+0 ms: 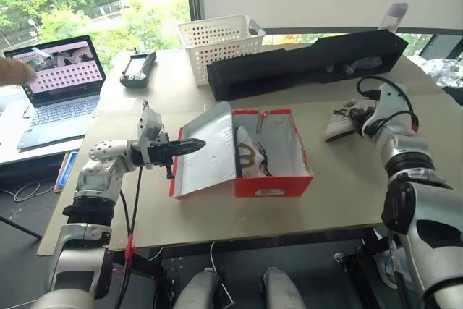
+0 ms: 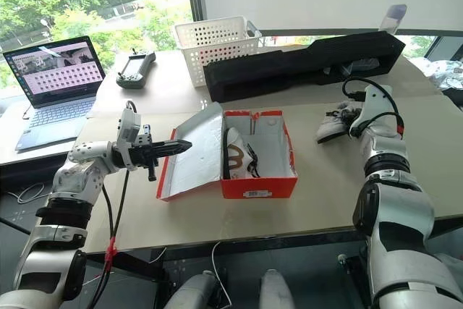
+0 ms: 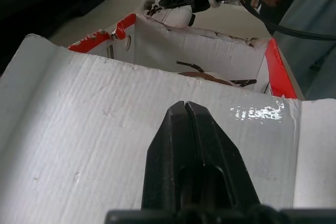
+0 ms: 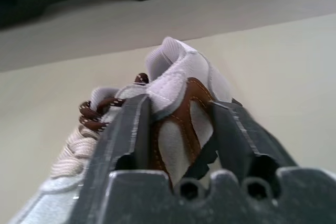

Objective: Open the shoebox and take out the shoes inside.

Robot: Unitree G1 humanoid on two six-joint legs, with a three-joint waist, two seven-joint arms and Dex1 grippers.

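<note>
The red shoebox (image 1: 273, 183) stands open mid-table, its lid (image 1: 206, 157) folded out to the left with the white inside up. One whitish shoe (image 1: 249, 155) with brown trim lies on its side inside the box. My left gripper (image 1: 197, 144) is shut, its tip (image 3: 185, 106) over the lid's white face; whether it touches, I cannot tell. A second shoe (image 1: 341, 122) rests on the table to the right of the box. My right gripper (image 4: 178, 106) is open, its fingers (image 4: 131, 124) on either side of that shoe's heel (image 4: 176, 85).
A white perforated basket (image 1: 217, 37) and a long black foam case (image 1: 304, 63) sit behind the box. A handheld controller (image 1: 137, 66) and an open laptop (image 1: 61, 85) are at the far left, where a person's hand (image 1: 11, 69) shows. The table's front edge (image 1: 239, 235) is close.
</note>
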